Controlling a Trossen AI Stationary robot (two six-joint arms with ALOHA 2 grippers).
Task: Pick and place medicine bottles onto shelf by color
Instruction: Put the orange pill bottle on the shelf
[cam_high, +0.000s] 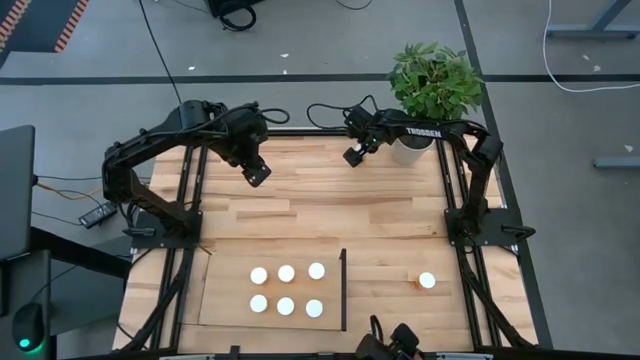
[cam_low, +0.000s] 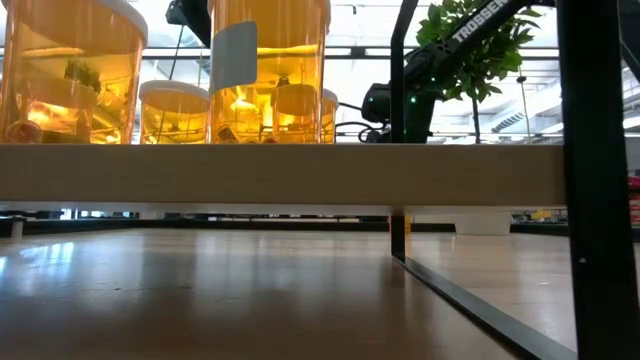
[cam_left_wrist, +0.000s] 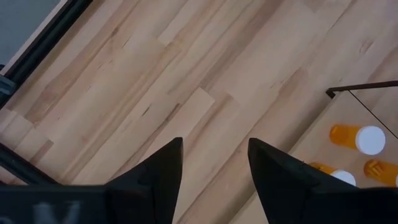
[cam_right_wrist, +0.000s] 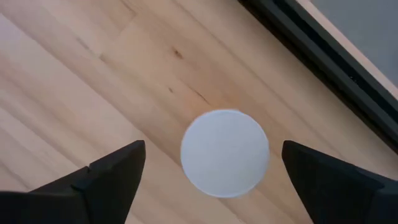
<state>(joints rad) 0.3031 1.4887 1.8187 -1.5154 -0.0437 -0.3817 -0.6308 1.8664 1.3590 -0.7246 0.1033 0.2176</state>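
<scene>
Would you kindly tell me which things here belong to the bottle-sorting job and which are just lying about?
Job: six medicine bottles on the shelf; stray bottle on the table; left gripper; right gripper.
Lying about: potted plant.

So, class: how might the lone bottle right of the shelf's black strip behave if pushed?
The lone bottle looks upright and narrow, so a push would likely tip it. Its round body would probably roll. Smooth plastic may slip.
</scene>
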